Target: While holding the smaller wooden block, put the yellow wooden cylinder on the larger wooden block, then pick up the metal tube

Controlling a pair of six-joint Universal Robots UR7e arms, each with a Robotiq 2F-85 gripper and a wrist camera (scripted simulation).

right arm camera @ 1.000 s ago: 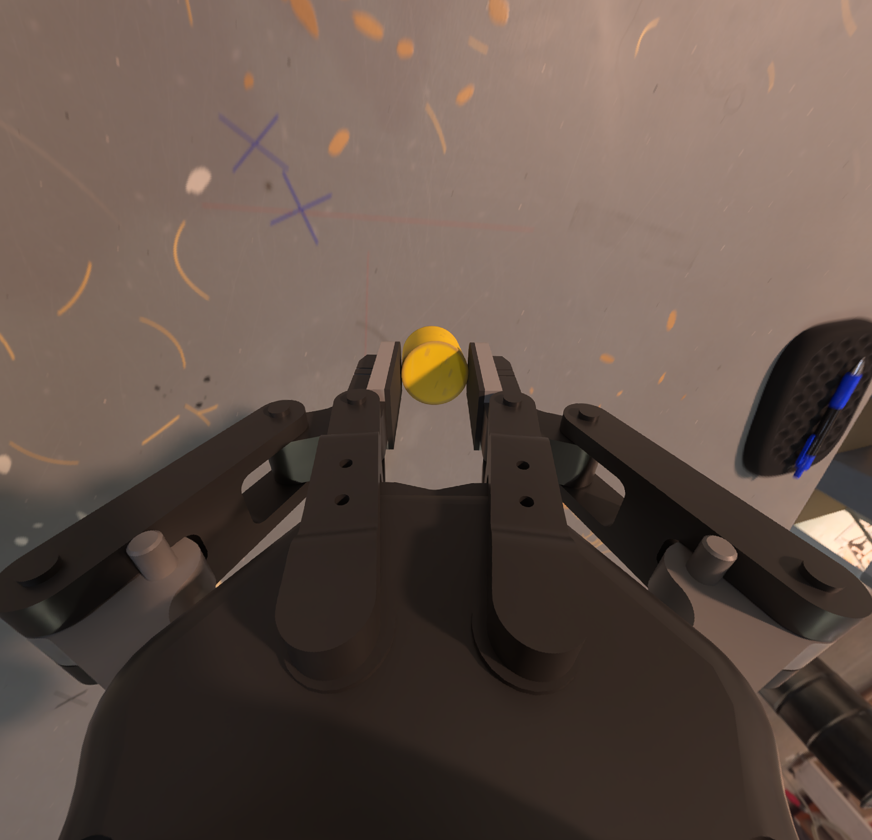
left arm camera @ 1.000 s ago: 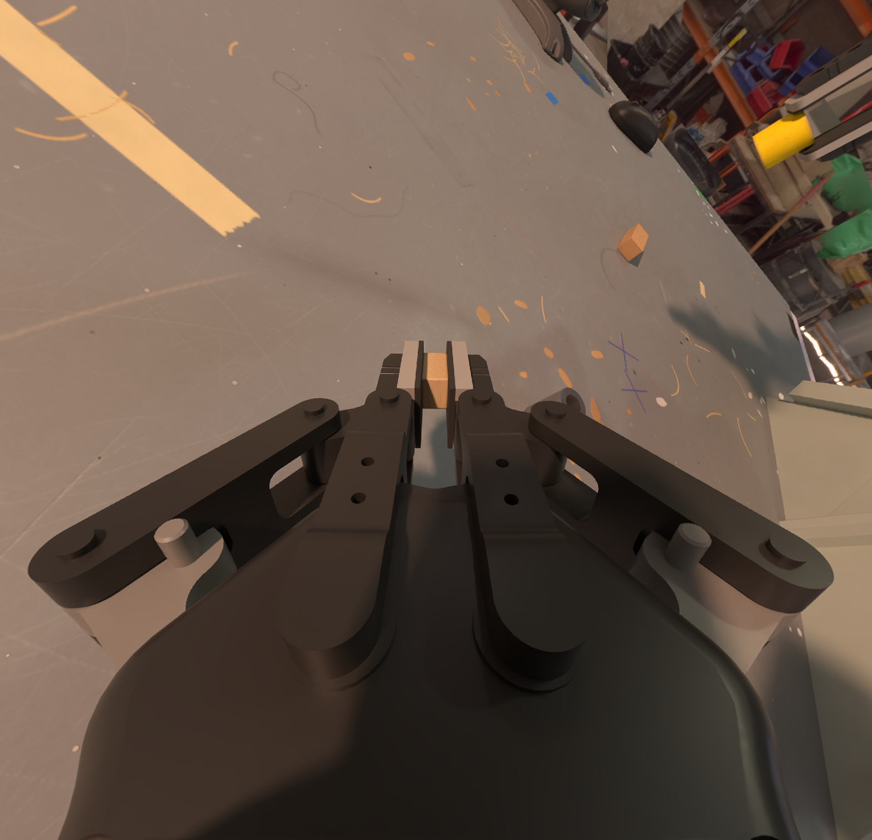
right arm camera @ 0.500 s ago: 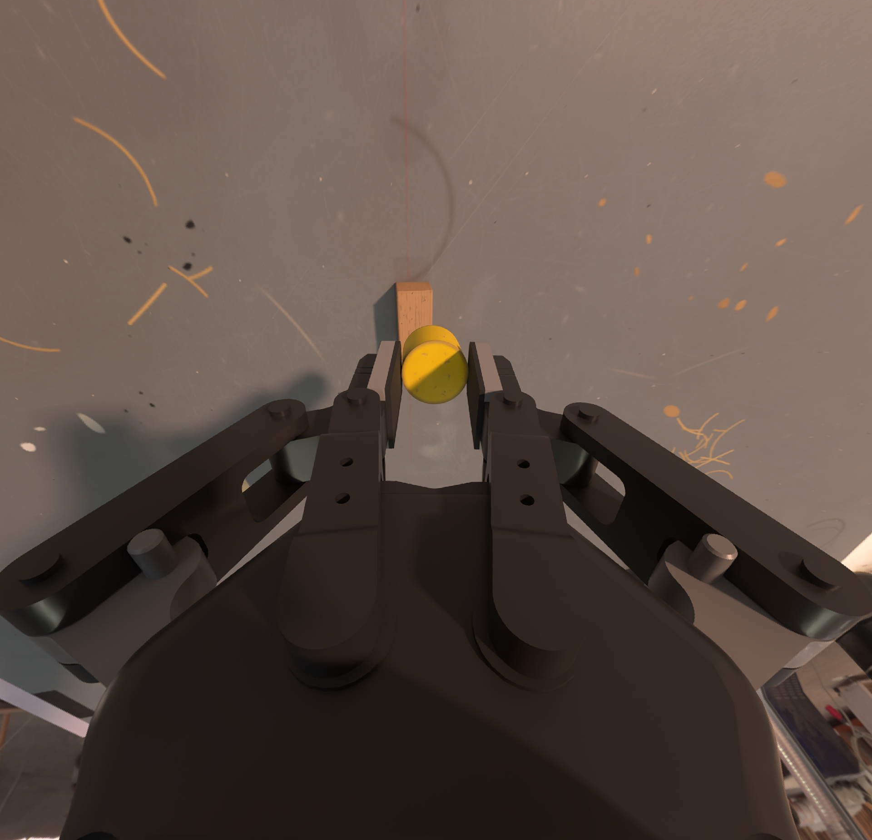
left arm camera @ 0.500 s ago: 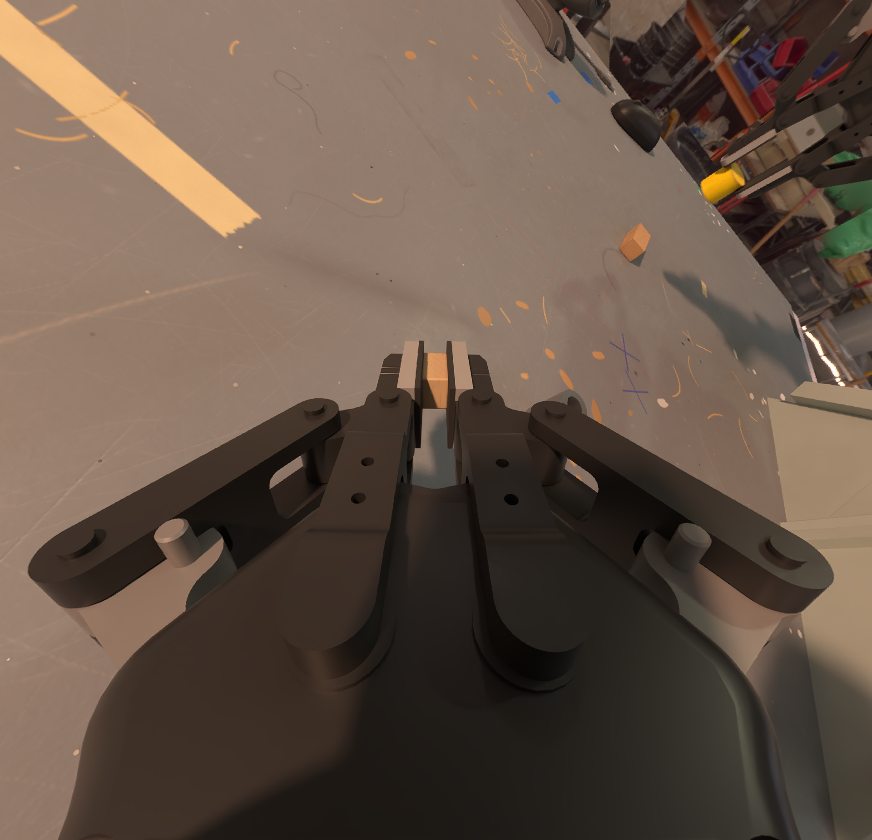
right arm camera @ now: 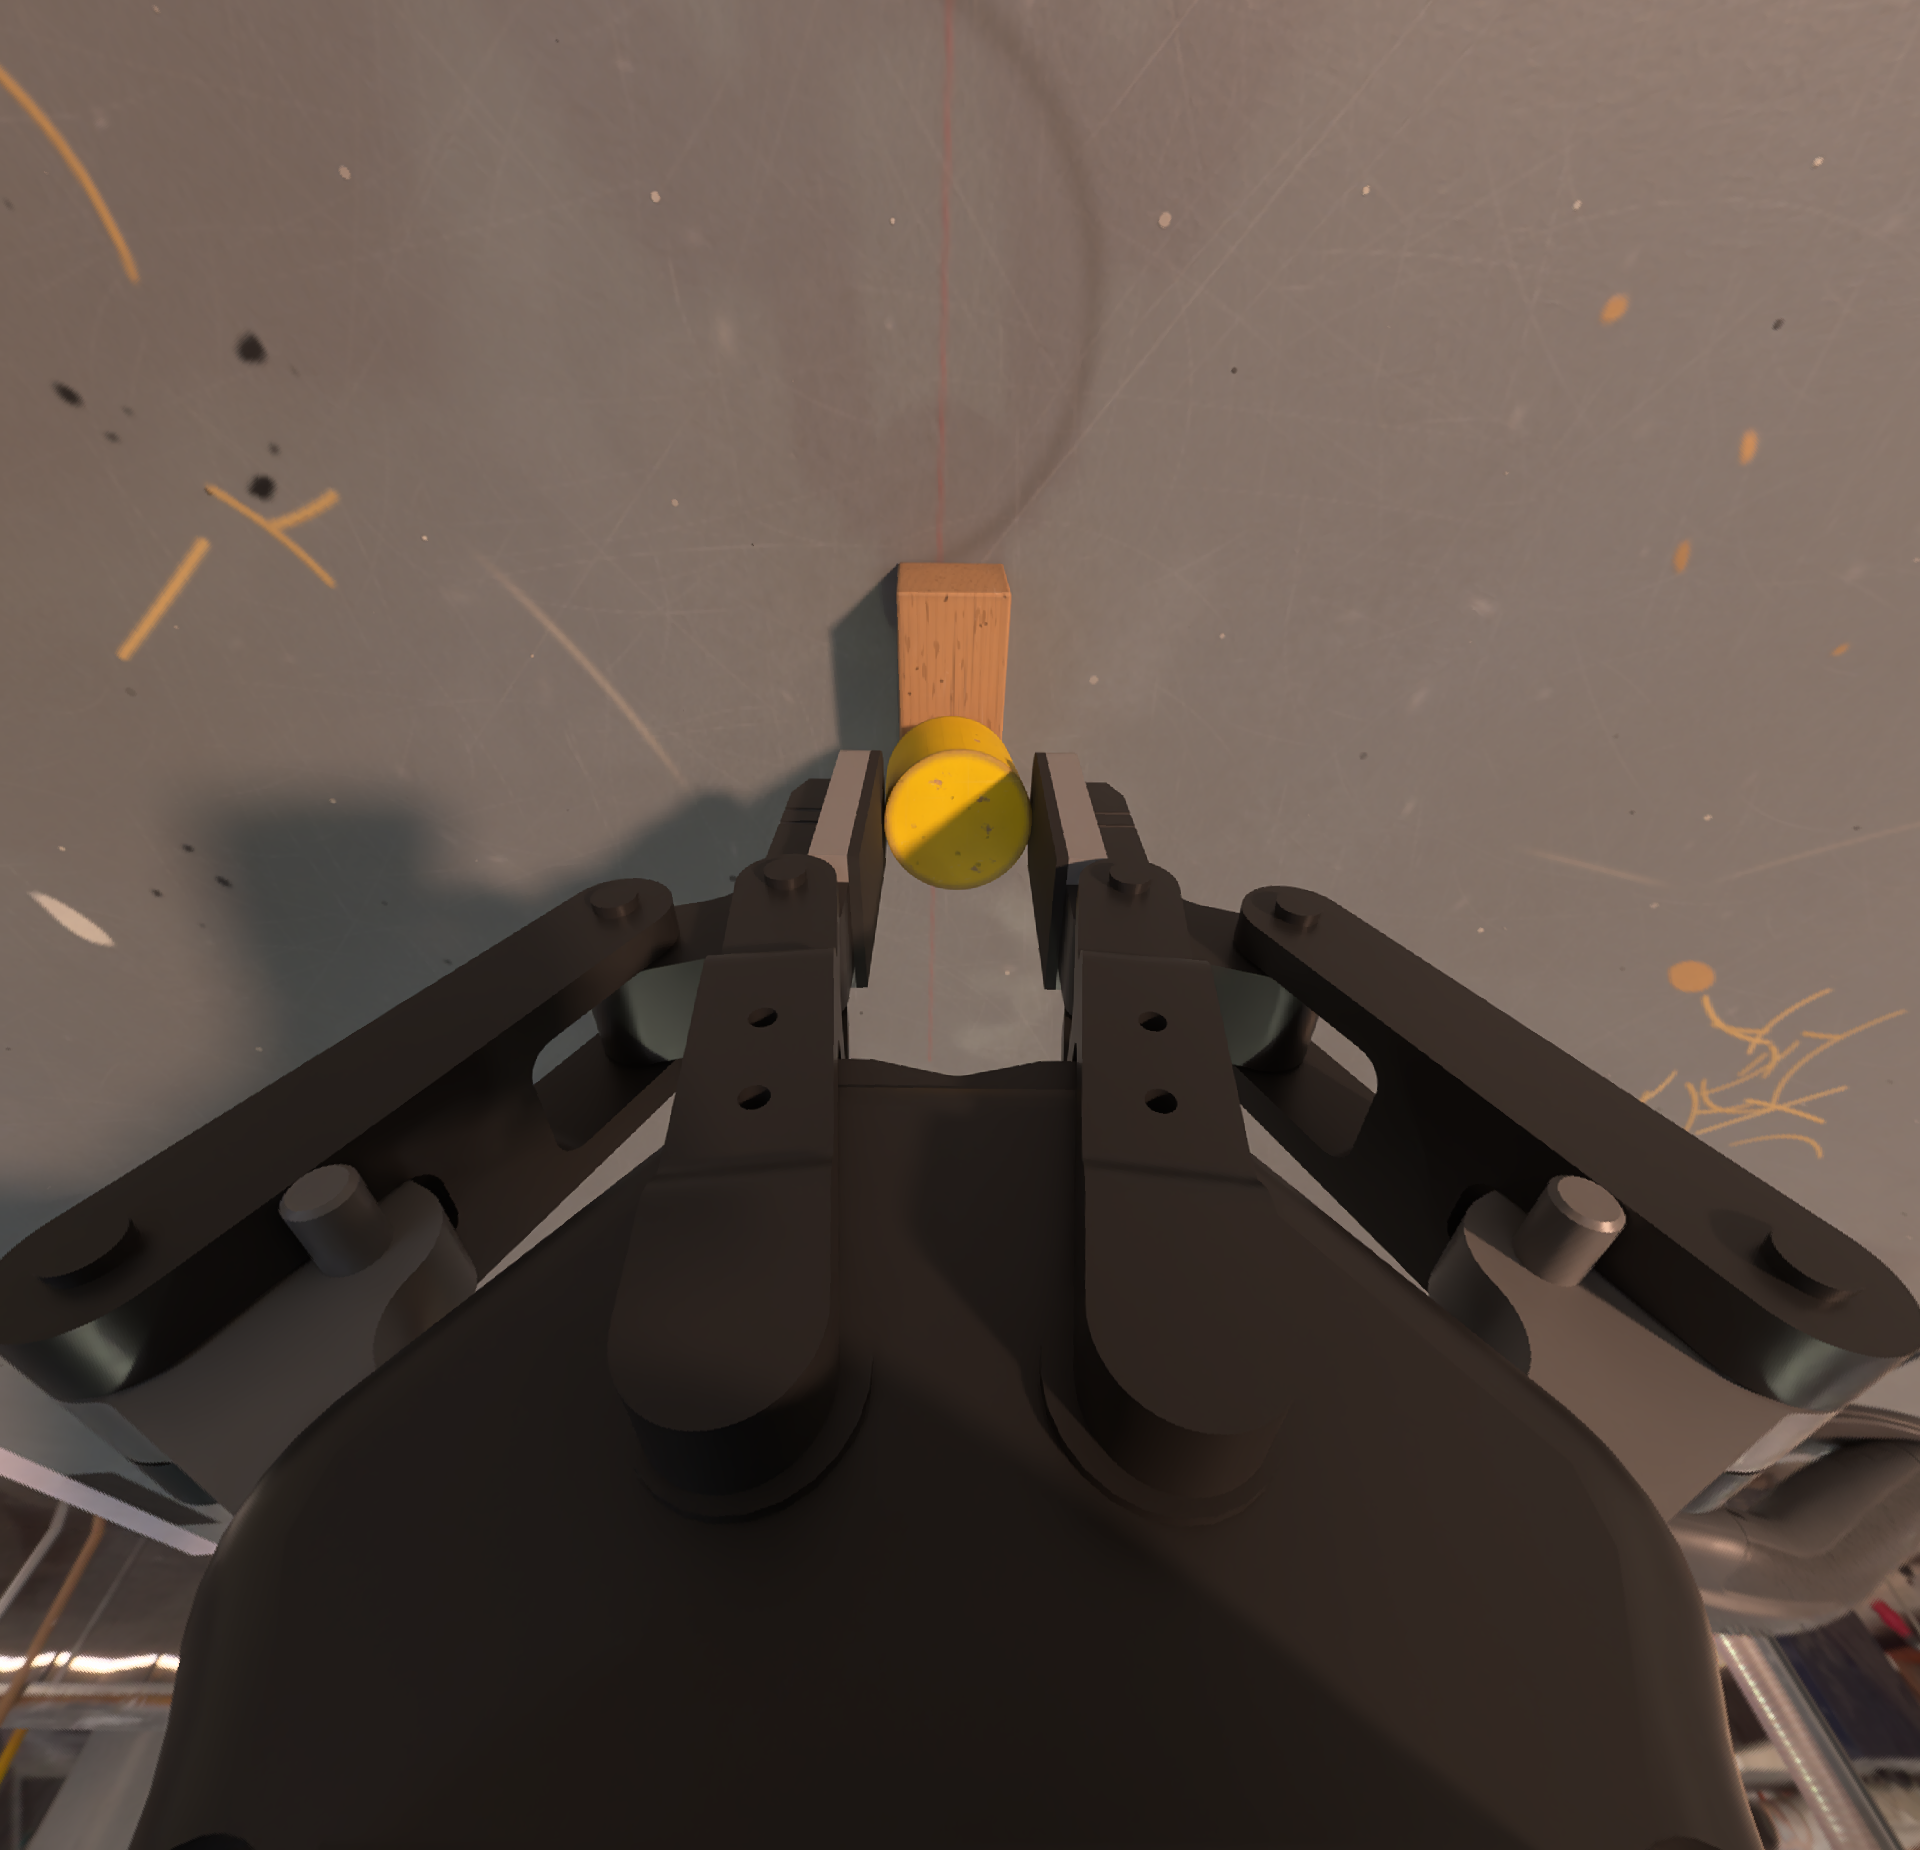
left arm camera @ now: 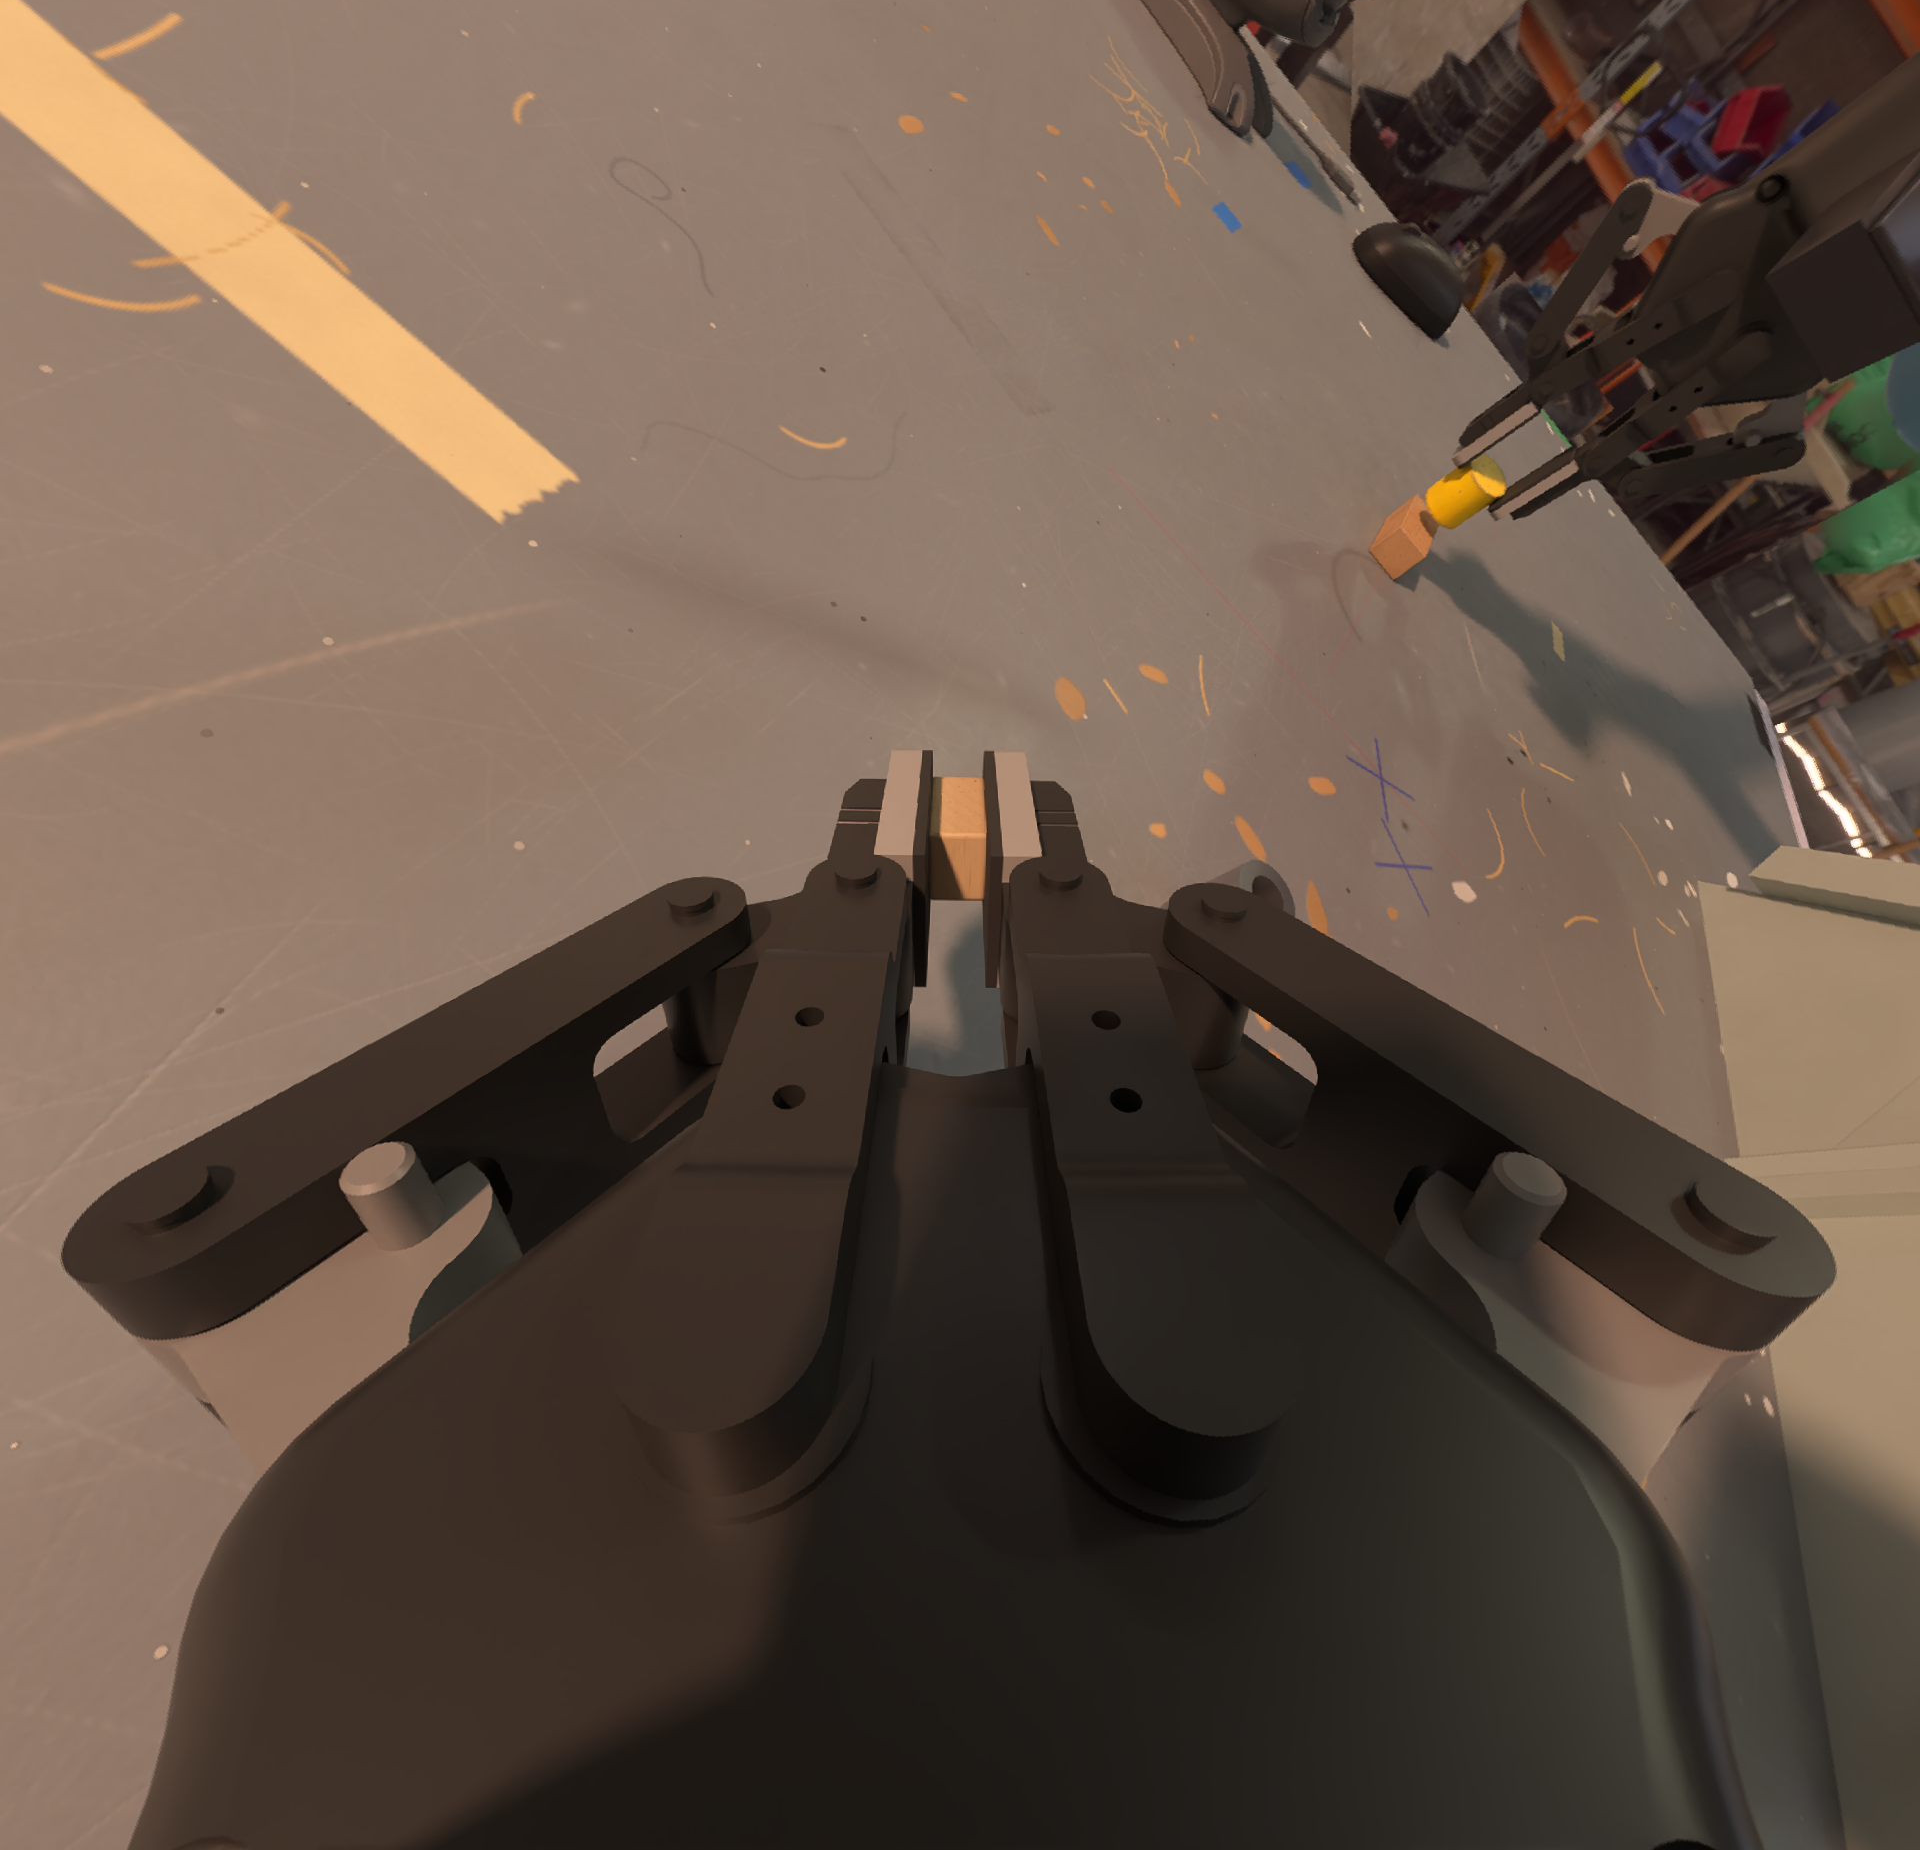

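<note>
My left gripper [left arm camera: 958,813] is shut on the smaller wooden block [left arm camera: 958,844] and holds it above the grey table. My right gripper [right arm camera: 956,813] is shut on the yellow wooden cylinder [right arm camera: 956,829], which lies along the fingers. The larger wooden block [right arm camera: 953,647] stands on the table just beyond the cylinder's far end. The left wrist view shows this from the side: the cylinder [left arm camera: 1460,496] sits right at the block's [left arm camera: 1403,543] upper face, with the right gripper [left arm camera: 1507,470] behind it. The metal tube [left arm camera: 1262,878] lies on the table, partly hidden by my left finger linkage.
A strip of tan tape [left arm camera: 281,273] lies on the table at the far left. A black domed object [left arm camera: 1408,268] sits near the table's far edge. A pale box [left arm camera: 1849,1021] stands at the right. Shelving lies beyond the table edge.
My right gripper carried the yellow cylinder across the table and down to the larger block, which now looms closer. The left gripper and its block have not moved.
</note>
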